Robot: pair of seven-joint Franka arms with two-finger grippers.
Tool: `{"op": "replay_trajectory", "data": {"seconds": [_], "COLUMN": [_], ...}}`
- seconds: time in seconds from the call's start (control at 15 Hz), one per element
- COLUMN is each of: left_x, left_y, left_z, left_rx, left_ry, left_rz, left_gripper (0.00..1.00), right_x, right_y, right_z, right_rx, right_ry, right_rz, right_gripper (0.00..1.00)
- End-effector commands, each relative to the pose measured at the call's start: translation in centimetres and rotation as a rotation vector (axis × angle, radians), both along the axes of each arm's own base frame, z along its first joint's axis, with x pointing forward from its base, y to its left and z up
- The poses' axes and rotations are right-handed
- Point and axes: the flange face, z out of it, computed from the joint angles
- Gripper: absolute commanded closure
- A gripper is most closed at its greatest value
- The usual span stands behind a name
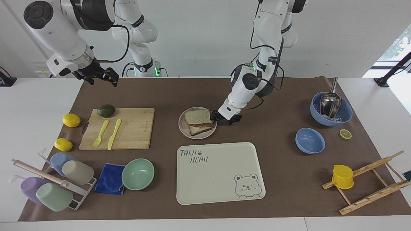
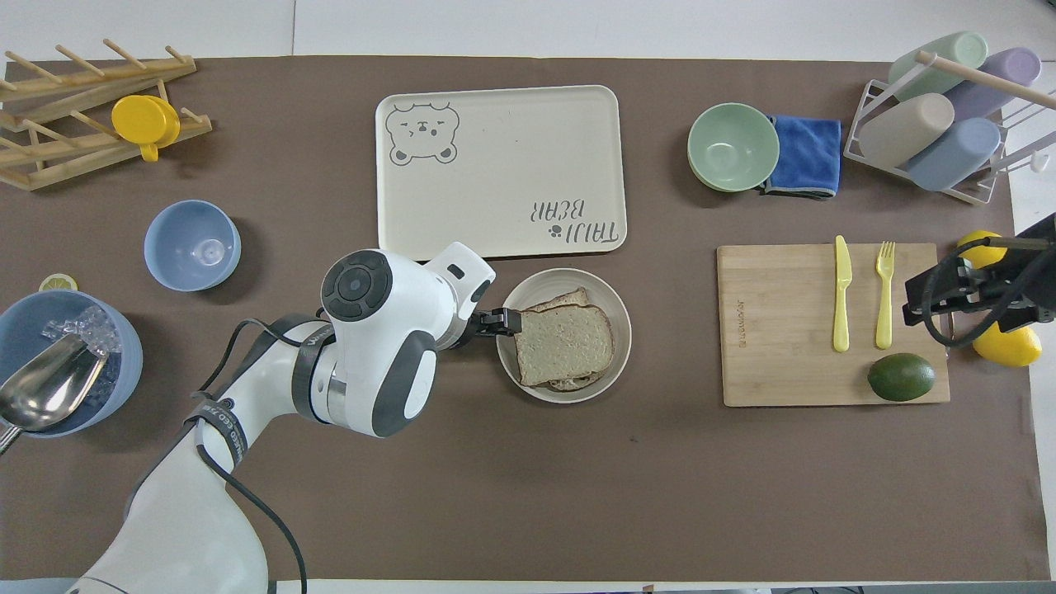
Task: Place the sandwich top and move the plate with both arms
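The bread slice (image 1: 198, 116) already caps the sandwich on the plate (image 1: 184, 129), which lies between the cutting board (image 1: 135, 134) and the left gripper (image 1: 222, 116), its fingers spread at the rim for a grasp, while the right gripper (image 1: 100, 75), fingers apart, waits high.

left end effector (image 1: 222, 118) at plate (image 1: 183, 128) rim — sandwich top (image 1: 198, 117) stacked

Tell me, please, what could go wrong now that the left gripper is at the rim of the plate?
1. The left gripper sits right beside the sandwich top; pushing further in could knock the slice off the stack.
2. The plate has only this one gripper at it, while the right gripper hangs near the table's edge, so lifting now might tip it.
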Motion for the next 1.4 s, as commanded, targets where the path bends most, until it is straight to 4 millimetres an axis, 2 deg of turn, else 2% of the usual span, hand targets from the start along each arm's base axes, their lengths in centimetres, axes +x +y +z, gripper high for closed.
{"op": "replay_trajectory", "data": {"seconds": [0.0,0.07,0.33,0.6,0.67,0.93,1.2,1.33], "left_x": [-0.6,-0.7,-1.2,-1.3,-1.3,-1.2,-0.7,0.7], "left_y": [0.1,-0.2,-1.0,-1.1,-1.1,-1.0,-0.5,0.8], "left_z": [0.5,0.5,0.6,0.6,0.7,0.6,1.1,3.2], "left_rx": [-0.004,-0.005,-0.008,-0.021,-0.022,-0.031,-0.054,-0.070], "left_ry": [0.022,0.020,0.014,0.024,0.023,0.037,0.065,0.074], "left_rz": [0.005,0.000,-0.011,0.011,0.013,0.028,0.060,0.080], "left_gripper": [0.07,0.13,0.60,0.94,1.00,1.00,1.00,1.00], "right_x": [-0.4,-0.1,0.1,0.1,0.2,0.4,0.8,0.8], "right_y": [0.3,0.5,0.0,-0.5,-0.6,-3.0,-2.7,-3.0], "right_z": [0.1,0.3,0.1,0.1,0.2,1.5,2.0,2.1], "right_rx": [0.022,0.021,0.020,0.021,0.021,0.028,0.023,0.019], "right_ry": [-0.042,-0.066,-0.066,-0.068,-0.070,-0.088,-0.129,-0.135], "right_rz": [0.031,0.056,0.070,0.060,0.060,0.022,0.018,0.023], "right_gripper": [0.00,0.00,0.00,0.00,0.00,0.00,0.00,0.00]}}
